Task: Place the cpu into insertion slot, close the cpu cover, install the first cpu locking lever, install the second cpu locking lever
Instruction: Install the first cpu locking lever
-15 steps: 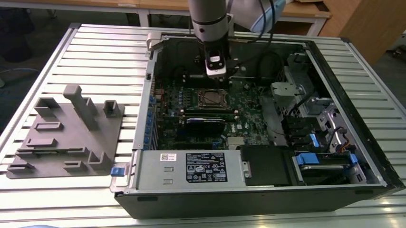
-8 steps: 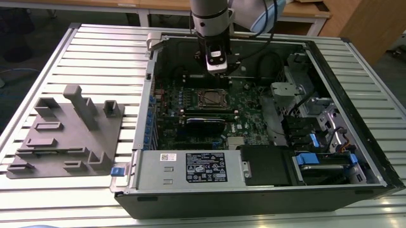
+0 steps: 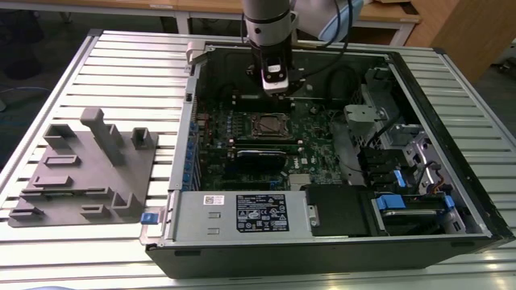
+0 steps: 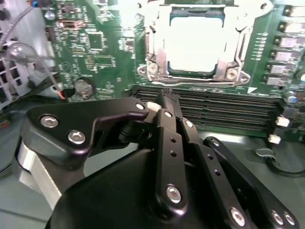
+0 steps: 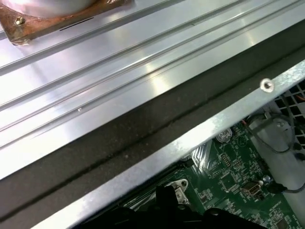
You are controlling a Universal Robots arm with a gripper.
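Note:
In the exterior view my gripper (image 3: pixel 276 92) hangs inside the open computer case, just behind the insertion slot (image 3: pixel 270 125) on the green board. The second wrist view has the cpu (image 4: pixel 195 40) lying flat in the insertion slot (image 4: pixel 153 67), its silver top glaring. The cpu cover (image 4: pixel 159 38) lies down around the chip as a silver frame. My gripper (image 4: pixel 167 95) is shut with nothing between its black fingers, and its tips hover over the long black memory slots, apart from the socket. I cannot tell how the locking levers stand.
Long black memory slots (image 4: pixel 224 107) run beside the socket. A black card (image 3: pixel 262 158) and the power supply (image 3: pixel 258 211) lie nearer the front of the case. The case wall (image 5: pixel 200 138) is close behind the gripper. A grey fixture block (image 3: pixel 81 169) stands on the slatted table at the exterior view's left.

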